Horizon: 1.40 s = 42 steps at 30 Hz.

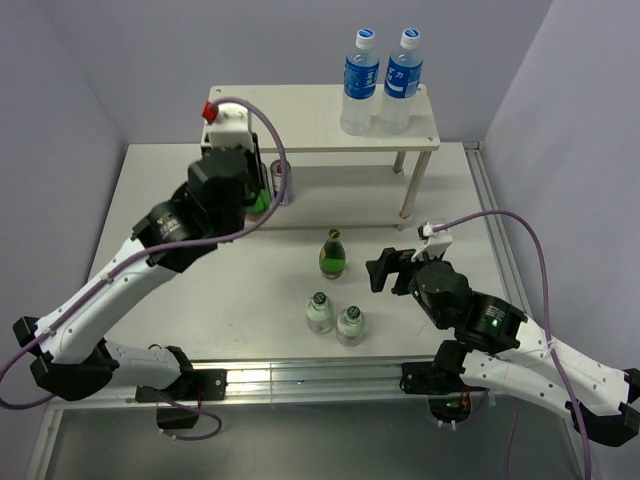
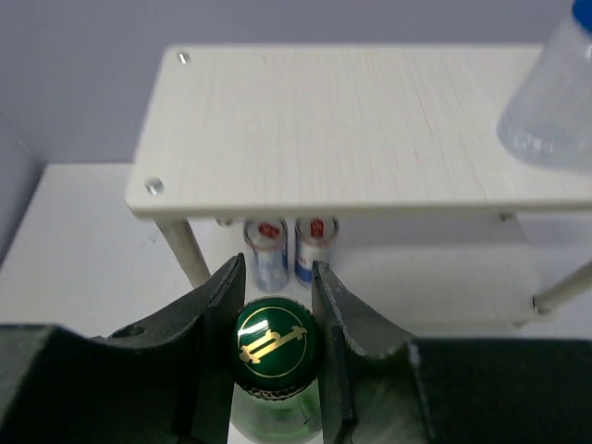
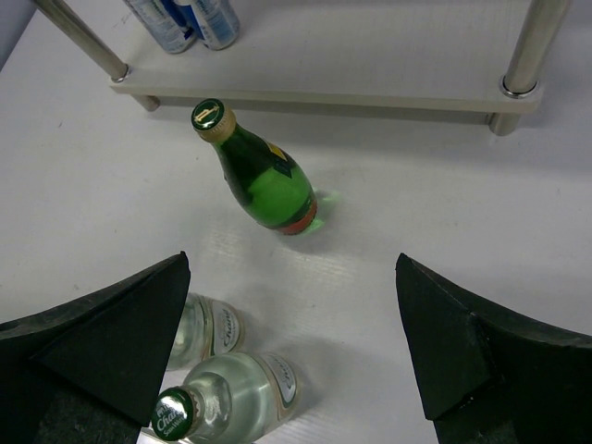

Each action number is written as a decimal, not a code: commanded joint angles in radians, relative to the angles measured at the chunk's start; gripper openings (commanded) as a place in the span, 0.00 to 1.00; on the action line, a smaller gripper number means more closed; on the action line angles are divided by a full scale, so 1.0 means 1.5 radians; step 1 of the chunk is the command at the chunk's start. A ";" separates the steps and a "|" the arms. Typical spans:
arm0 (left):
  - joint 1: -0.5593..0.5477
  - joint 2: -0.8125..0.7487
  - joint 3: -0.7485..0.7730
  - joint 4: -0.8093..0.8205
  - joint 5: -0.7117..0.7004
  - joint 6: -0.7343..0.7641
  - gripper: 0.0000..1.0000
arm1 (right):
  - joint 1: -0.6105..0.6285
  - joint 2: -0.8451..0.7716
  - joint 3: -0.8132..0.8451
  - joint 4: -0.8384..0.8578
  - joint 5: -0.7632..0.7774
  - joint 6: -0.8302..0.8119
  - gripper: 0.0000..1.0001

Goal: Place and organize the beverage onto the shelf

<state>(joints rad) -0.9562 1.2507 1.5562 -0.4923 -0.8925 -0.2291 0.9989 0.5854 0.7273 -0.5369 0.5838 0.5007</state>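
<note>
The shelf (image 1: 300,120) stands at the back of the table, its pale top board (image 2: 342,120) just ahead of my left gripper. My left gripper (image 2: 277,276) is shut on the neck of a green glass bottle (image 2: 275,344) with a green and gold cap, in front of the shelf's left end; from above the arm hides most of this bottle (image 1: 262,203). A second green bottle (image 1: 332,255) (image 3: 264,176) stands on the table. Two clear bottles (image 1: 319,312) (image 1: 351,323) stand nearer. My right gripper (image 1: 385,270) (image 3: 291,268) is open and holds nothing, right of the clear bottles (image 3: 227,398).
Two blue-capped water bottles (image 1: 380,85) stand on the shelf's top right. Two cans (image 2: 268,250) (image 2: 316,245) sit at the left of the lower tier (image 3: 370,55). The shelf's slim legs (image 3: 527,46) stand at its corners. Walls close in the table.
</note>
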 commanded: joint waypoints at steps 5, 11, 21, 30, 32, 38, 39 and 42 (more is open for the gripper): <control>0.084 0.087 0.288 -0.008 0.090 0.113 0.00 | 0.002 -0.009 0.001 0.027 0.014 -0.003 0.98; 0.130 0.169 0.407 0.037 0.114 0.174 0.00 | 0.003 -0.016 -0.004 0.026 0.012 -0.001 0.98; 0.231 0.322 0.599 0.085 0.185 0.185 0.00 | 0.003 -0.033 -0.007 0.013 0.019 0.007 0.98; 0.301 0.362 0.585 0.090 0.230 0.158 0.02 | 0.003 -0.028 -0.013 0.019 0.019 0.007 0.98; 0.308 0.349 0.561 0.107 0.229 0.134 0.10 | 0.003 -0.023 -0.011 0.023 0.020 0.007 0.98; 0.315 0.323 0.501 0.125 0.232 0.134 0.59 | 0.003 -0.020 -0.008 0.025 0.024 0.005 0.98; 0.315 0.325 0.499 0.123 0.237 0.134 0.68 | 0.002 -0.018 -0.008 0.024 0.025 0.005 0.98; 0.317 0.327 0.496 0.117 0.239 0.133 0.72 | 0.003 -0.020 -0.009 0.024 0.027 0.007 0.98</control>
<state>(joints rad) -0.4839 1.7935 2.3028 -0.3748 -0.5602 -0.0196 0.9989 0.5541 0.7101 -0.5350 0.5949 0.5049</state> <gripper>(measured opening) 0.708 0.980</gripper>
